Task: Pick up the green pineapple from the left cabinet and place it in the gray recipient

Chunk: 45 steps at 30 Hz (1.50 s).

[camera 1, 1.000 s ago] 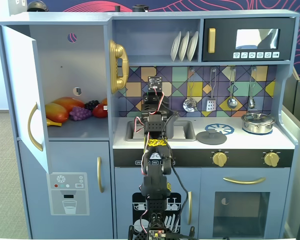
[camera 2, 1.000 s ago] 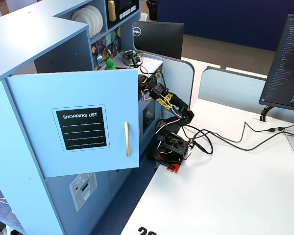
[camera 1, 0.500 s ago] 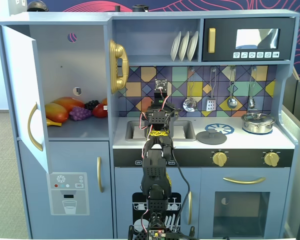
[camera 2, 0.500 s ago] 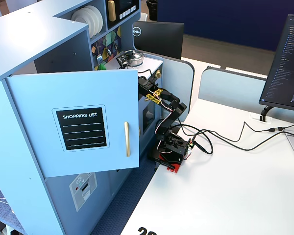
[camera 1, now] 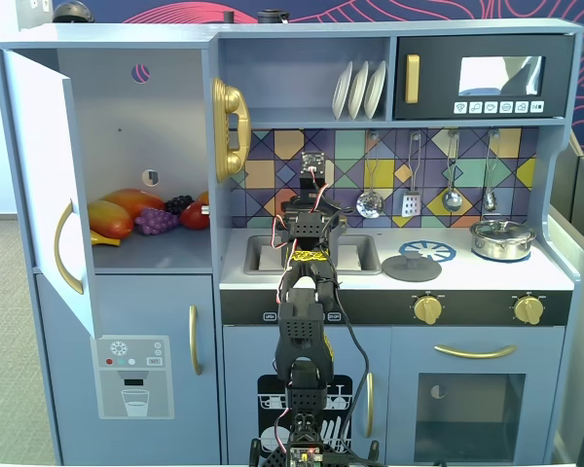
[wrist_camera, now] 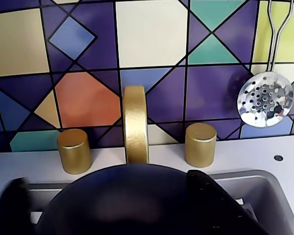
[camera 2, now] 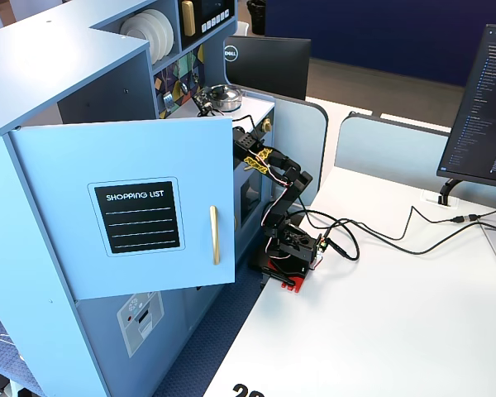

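Pineapple not visible among the fruit (camera 1: 141, 216) in the cabinet (camera 1: 136, 146). Presumed light, rigid, bumpy: grip the body. Hand (camera 1: 312, 178) over the sink (wrist_camera: 264, 196); its opening cannot be told.

The left cabinet (camera 1: 136, 146) stood open, its door (camera 1: 49, 185) swung out leftward in a fixed view; the green pineapple could not be made out.

The left cabinet (camera 1: 165, 107) stands with its door (camera 1: 49, 175) swung open, and orange-yellow fruits (camera 1: 117, 214) and a purple grape bunch (camera 1: 156, 222) lie on its shelf. The arm (camera 1: 302, 321) rises in front of the sink (camera 1: 311, 255), and a silver lidded pot (camera 1: 502, 239) sits on the counter at right.
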{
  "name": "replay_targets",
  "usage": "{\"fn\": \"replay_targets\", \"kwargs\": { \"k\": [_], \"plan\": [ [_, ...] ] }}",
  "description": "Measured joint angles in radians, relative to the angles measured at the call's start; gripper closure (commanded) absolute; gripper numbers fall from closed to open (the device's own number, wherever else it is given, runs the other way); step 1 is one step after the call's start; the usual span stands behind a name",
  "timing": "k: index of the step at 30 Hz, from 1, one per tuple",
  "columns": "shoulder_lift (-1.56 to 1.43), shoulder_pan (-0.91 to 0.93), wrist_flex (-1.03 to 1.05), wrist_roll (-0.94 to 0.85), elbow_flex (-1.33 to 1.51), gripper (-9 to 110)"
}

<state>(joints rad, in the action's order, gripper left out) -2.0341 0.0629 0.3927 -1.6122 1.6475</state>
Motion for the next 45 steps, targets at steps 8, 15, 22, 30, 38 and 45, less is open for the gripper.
{"fn": "replay_targets", "kwargs": {
  "k": [8,15,22,30,38,45],
  "plan": [
    [-0.1,0.0,0.167,-0.021,-0.023,64],
    [-0.443,-0.021,0.66,-0.086,-0.064,71],
    [-0.775,-0.006,1.071,-0.078,0.028,87],
    [-1.006,0.017,1.21,-0.138,0.437,101],
    [-1.104,-0.058,1.101,-0.066,0.936,101],
    [-1.137,-0.092,0.98,0.043,1.249,101]
  ]
}}
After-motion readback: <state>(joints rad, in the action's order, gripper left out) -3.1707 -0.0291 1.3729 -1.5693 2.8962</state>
